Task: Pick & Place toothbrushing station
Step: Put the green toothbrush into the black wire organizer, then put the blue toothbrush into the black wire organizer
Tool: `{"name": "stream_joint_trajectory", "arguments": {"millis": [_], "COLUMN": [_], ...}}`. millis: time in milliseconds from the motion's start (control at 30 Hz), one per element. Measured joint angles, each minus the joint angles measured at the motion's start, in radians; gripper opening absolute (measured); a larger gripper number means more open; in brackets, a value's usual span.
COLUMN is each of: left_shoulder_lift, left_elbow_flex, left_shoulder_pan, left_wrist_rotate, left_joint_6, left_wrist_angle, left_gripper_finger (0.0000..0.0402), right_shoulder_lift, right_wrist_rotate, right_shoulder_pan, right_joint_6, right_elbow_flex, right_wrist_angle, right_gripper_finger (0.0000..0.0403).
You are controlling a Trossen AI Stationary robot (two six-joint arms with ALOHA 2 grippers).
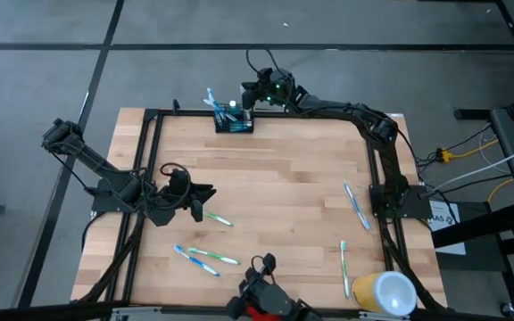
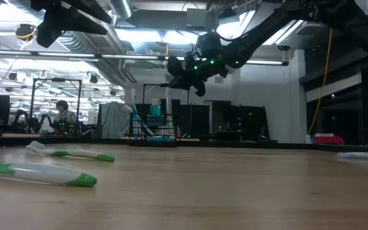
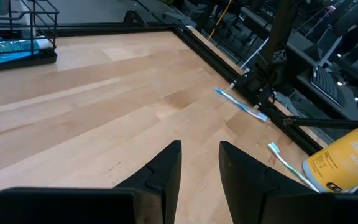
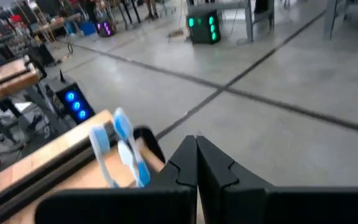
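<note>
The toothbrushing station, a small black wire-mesh caddy [image 1: 234,122], stands on its base at the table's far edge, with blue-and-white toothbrushes [image 1: 212,100] upright in it. It also shows in the low view [image 2: 153,131]. My right gripper [image 1: 250,96] hovers just above and behind the caddy with its fingers shut and nothing between them [image 4: 196,163]. The brush heads [image 4: 122,146] show beside it. My left gripper [image 1: 200,203] is open and empty [image 3: 201,167], high over the table's left side, with a green toothbrush [image 1: 219,219] on the table below.
Loose toothbrushes lie on the table: a blue one [image 1: 357,207] at the right, a green one [image 1: 344,266] near right, and green and blue ones [image 1: 205,259] near left. A yellow-and-white cup [image 1: 384,292] lies at the near right corner. A black frame rail [image 1: 377,169] borders the table.
</note>
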Motion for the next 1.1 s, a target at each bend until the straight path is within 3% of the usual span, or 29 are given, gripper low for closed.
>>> {"name": "stream_joint_trajectory", "arguments": {"millis": [267,700,867,1100], "left_shoulder_lift": [0.000,0.000,0.000,0.000], "left_elbow_flex": [0.000,0.000,0.000,0.000], "left_shoulder_pan": [-0.005,-0.045,-0.045,-0.041], "left_wrist_rotate": [0.005,-0.002,0.035,0.023], "left_joint_6": [0.000,0.001,0.001,0.050], "left_wrist_angle": [0.002,-0.011,-0.077,-0.104], "left_gripper_finger": [0.0102,0.0128,0.0140,0.0141], "right_shoulder_lift": [0.001,-0.037,-0.153,-0.334], "right_wrist_rotate": [-0.052,-0.091,-0.094,0.071], "right_shoulder_pan": [0.000,-0.005,0.021,0.227], "right_joint_6": [-0.027,-0.022,-0.046,-0.009], "right_elbow_flex": [-0.001,0.000,0.000,0.002], "right_wrist_angle": [0.010,-0.118,-0.390,-1.010], "right_gripper_finger": [0.0010,0.0153,0.0181,0.0178]}}
